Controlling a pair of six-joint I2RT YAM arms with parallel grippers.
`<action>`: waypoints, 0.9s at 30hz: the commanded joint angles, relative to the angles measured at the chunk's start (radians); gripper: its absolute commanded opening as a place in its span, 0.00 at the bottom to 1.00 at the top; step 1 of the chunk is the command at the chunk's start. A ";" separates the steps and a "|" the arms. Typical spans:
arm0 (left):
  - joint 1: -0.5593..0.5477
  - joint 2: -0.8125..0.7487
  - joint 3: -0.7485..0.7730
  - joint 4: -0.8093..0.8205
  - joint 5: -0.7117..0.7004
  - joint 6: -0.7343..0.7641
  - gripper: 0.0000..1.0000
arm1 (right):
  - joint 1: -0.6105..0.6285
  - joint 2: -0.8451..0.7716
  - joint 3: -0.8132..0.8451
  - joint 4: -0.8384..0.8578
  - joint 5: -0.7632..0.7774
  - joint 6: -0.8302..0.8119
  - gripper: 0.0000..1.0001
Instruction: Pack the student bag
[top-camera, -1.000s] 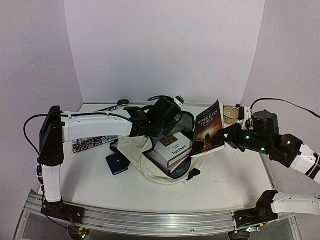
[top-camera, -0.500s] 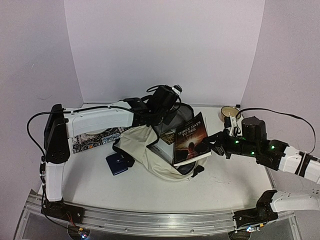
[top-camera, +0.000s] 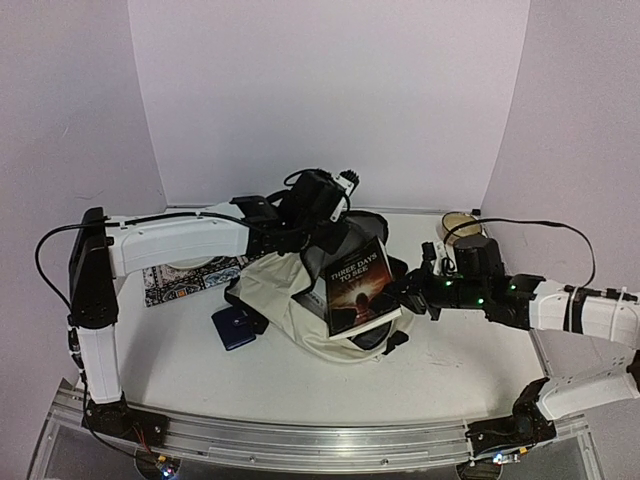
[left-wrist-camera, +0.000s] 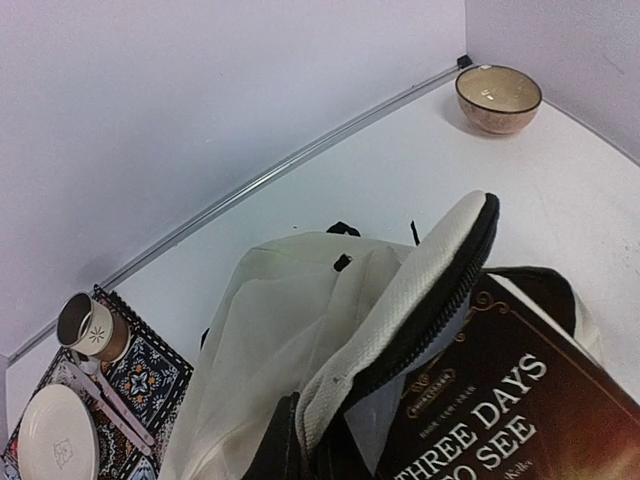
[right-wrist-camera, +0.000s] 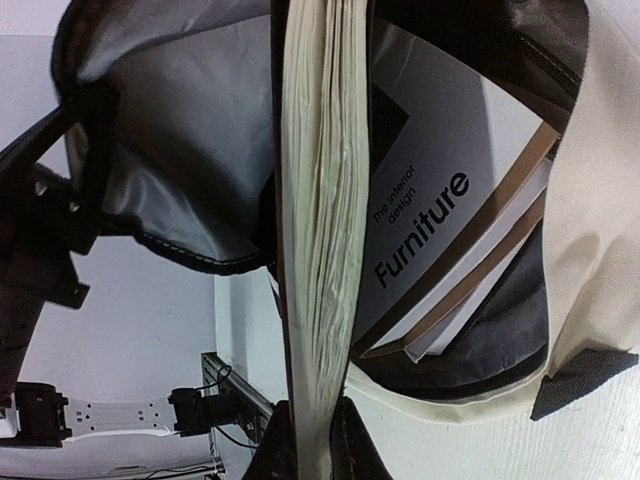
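The cream student bag (top-camera: 275, 295) lies at the table's middle with its mouth held open. My left gripper (top-camera: 322, 222) is shut on the bag's upper flap (left-wrist-camera: 400, 310) by its black zipper edge and lifts it. My right gripper (top-camera: 408, 293) is shut on a dark book titled "Three Days to See" (top-camera: 358, 285), seen edge-on in the right wrist view (right-wrist-camera: 315, 250), and holds it at the bag's opening. A white "Furniture" book (right-wrist-camera: 440, 190) lies inside the bag against the grey lining.
A patterned mat (top-camera: 185, 278) with a cup (left-wrist-camera: 88, 326), a plate (left-wrist-camera: 55, 440) and cutlery lies at the left. A dark blue wallet-like thing (top-camera: 233, 327) lies in front of the bag. A brown bowl (top-camera: 461, 223) stands at the back right.
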 joint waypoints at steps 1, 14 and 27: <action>0.003 -0.162 -0.072 0.080 0.091 -0.044 0.00 | -0.005 0.086 0.098 0.071 -0.050 -0.042 0.00; 0.003 -0.274 -0.211 0.150 0.146 -0.036 0.00 | -0.017 0.325 0.372 -0.244 -0.037 -0.244 0.01; 0.003 -0.308 -0.269 0.217 0.236 0.004 0.00 | -0.043 0.433 0.440 -0.362 0.038 -0.361 0.04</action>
